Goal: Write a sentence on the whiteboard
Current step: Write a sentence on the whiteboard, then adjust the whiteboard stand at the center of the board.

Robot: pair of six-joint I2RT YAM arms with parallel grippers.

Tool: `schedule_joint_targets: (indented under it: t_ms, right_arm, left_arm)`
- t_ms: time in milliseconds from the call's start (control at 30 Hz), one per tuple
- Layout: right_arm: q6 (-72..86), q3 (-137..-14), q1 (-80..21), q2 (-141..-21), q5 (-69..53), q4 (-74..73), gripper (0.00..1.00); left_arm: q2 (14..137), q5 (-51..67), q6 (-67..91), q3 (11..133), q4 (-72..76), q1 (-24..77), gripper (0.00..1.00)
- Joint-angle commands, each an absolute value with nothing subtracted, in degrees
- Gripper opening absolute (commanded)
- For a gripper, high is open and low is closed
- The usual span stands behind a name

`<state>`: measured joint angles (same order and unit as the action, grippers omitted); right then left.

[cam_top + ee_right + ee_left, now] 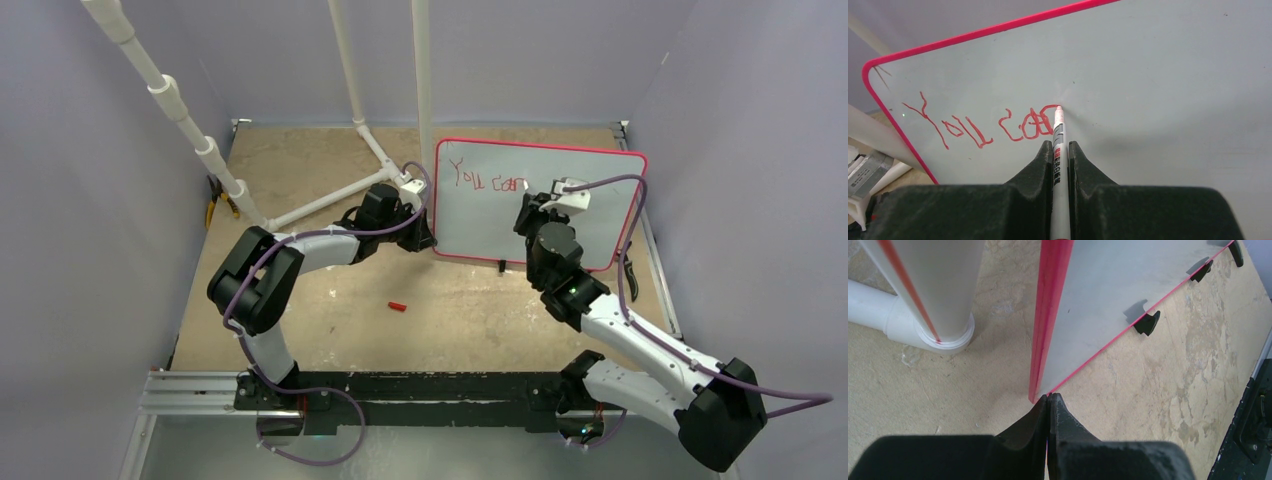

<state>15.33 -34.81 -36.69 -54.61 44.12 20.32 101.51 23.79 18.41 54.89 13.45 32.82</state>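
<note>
Left end effector (1048, 399): is pinching shut on the whiteboard (1108, 295) at its lower-left corner, steadying it upright, upper-centre in the overhead view.
Right end effector (1060, 146): is clamping the marker (1058, 131), tip touching the sentence (973, 127).

Whiteboard (480, 225): large white rectangle, rounded corners, thin red-pink frame, small black feet (1147, 323) along the bottom edge. Stood on its long bottom edge on the tan table (330, 290), right of centre, toward the far side, written face toward the arm bases. Left edge sat just beside the vertical white PVC pipe (423, 80).

Sentence (980, 125): thin red marker handwriting, one line in the upper-left part of the face, small against the board. Read "You" then roughly "can". Uneven strokes, letters of the second word crowded together, last one hard to make out.
</note>
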Motion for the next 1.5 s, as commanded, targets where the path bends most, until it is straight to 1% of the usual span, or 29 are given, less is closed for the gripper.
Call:
schedule_joint_targets:
  t_ms: [0, 433, 733, 933, 1000, 1067, 1200, 1367, 1467]
  right_arm:
    - [15.4, -36.6, -36.4, -53.8, 47.0, 19.4, 0.00]
    - [20.8, -33.6, -36.4, -51.4, 44.8, 13.6, 0.00]
    - [20.8, -35.1, -36.4, -48.6, 43.8, 11.0, 0.00]
    - [19.0, -36.4, -36.4, -44.2, 40.8, 9.3, 0.00]
    - [17.8, -37.3, -36.4, -43.1, 40.8, 8.2, 0.00]
    - [16.8, -38.1, -36.4, -42.3, 41.7, 7.4, 0.00]
    - [16.5, -38.7, -36.4, -40.9, 42.0, 7.6, 0.00]
    - [15.5, -39.9, -36.3, -38.5, 41.3, 8.8, 0.00]
    - [14.9, -40.3, -36.4, -36.4, 40.8, 9.8, 0.00]
  left_arm:
    - [99.7, 24.2, 17.9, 57.2, 14.2, 33.2, 0.00]
    - [99.1, 24.1, 18.1, 57.2, 14.2, 33.2, 0.00]
    - [98.4, 23.9, 18.2, 57.2, 14.3, 33.3, 0.00]
    - [97.3, 23.7, 18.0, 57.2, 14.2, 33.3, 0.01]
    - [96.7, 23.6, 18.1, 57.1, 14.2, 33.3, 0.05]
    - [95.9, 22.7, 17.8, 56.9, 14.0, 33.5, 0.12]
    - [92.9, 16.3, 16.3, 57.4, 11.0, 36.3, 0.24]
    - [90.5, 5.6, 18.2, 59.3, 7.8, 44.8, 0.33]
    - [91.2, 0.6, 24.1, 58.9, 11.5, 49.0, 0.35]
